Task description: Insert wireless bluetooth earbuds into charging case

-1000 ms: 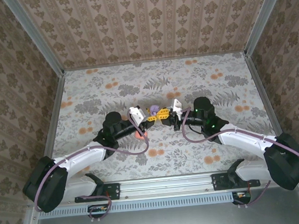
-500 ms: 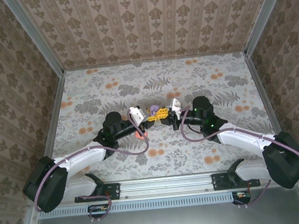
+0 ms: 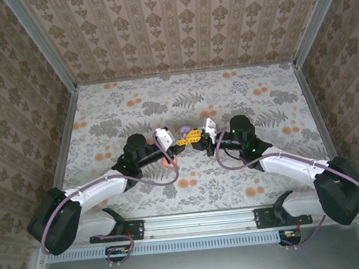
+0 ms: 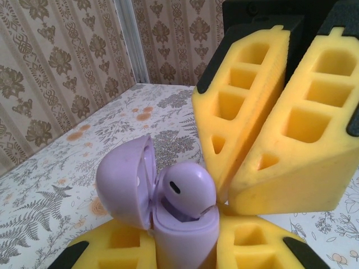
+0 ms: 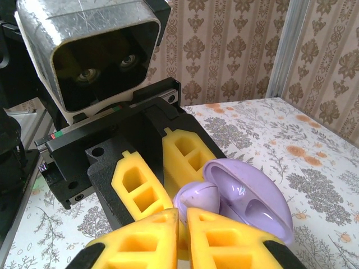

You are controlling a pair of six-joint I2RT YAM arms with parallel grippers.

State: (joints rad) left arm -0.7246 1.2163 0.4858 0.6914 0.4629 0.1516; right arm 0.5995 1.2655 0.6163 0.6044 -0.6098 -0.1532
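My left gripper is shut on a small purple charging case and holds it upright between its yellow fingers. The case's lid is swung open. A purple earbud sits in the case's mouth. My right gripper is nearly shut, with its tips against the side of that earbud. In the right wrist view the earbud lies just past the right gripper, with the open lid to its right. Both grippers meet at mid-table, where the case shows as a purple spot.
A coral-pink object lies on the flowered tabletop under my left forearm. Patterned walls and metal rails close in the table on three sides. The left wrist camera housing stands close in front of the right wrist.
The right gripper has edged slightly left, toward the case. The left arm and the case have stayed put.
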